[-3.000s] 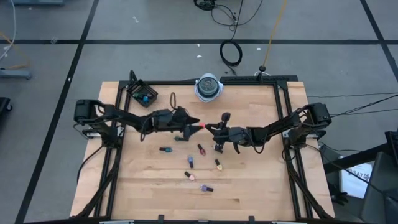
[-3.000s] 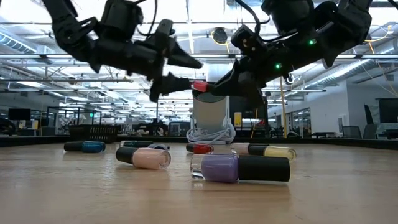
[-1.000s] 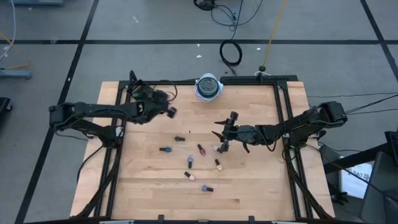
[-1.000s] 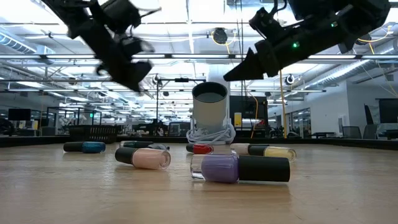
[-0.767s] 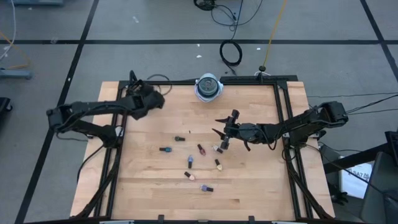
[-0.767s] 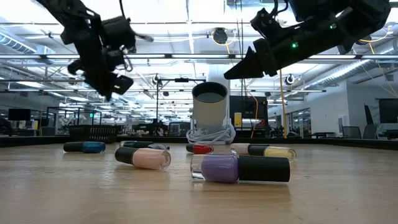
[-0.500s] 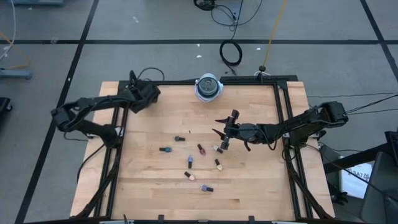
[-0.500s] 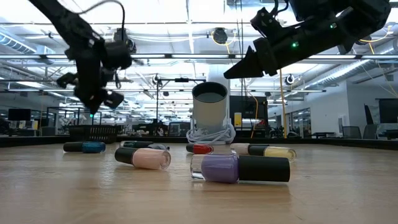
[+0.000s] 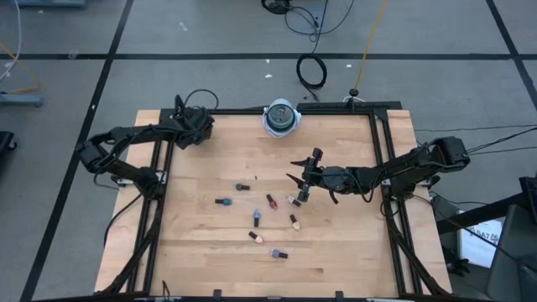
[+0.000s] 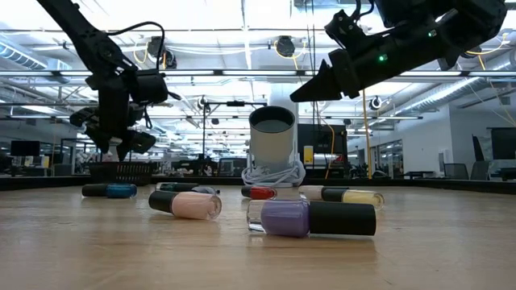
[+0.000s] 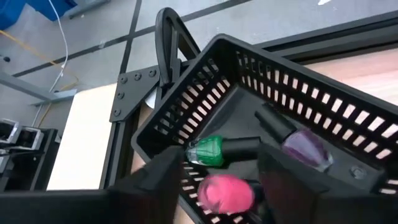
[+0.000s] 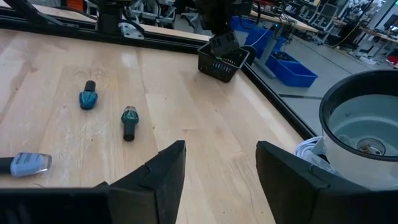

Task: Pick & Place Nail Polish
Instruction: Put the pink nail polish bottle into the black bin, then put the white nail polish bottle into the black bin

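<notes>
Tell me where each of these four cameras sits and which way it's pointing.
High view: overhead, straight down on the table; both arms show.
Low view: tabletop level, across lying bottles into the room; arms overhead.
Left wrist: above the black basket, left gripper open.
Right wrist: across the table, right gripper open.
Shared: both wrist views show the basket.

Wooden table [image 9: 210, 260] carries scattered nail polish bottles [image 9: 257, 217], a black basket [image 9: 191, 126] and a white disc [image 9: 281, 117]

I see my left tool [image 9: 195, 127] at the far left corner, fingers parted; my right tool [image 9: 295, 186] hangs mid-tabletop, fingers spread and empty.
</notes>
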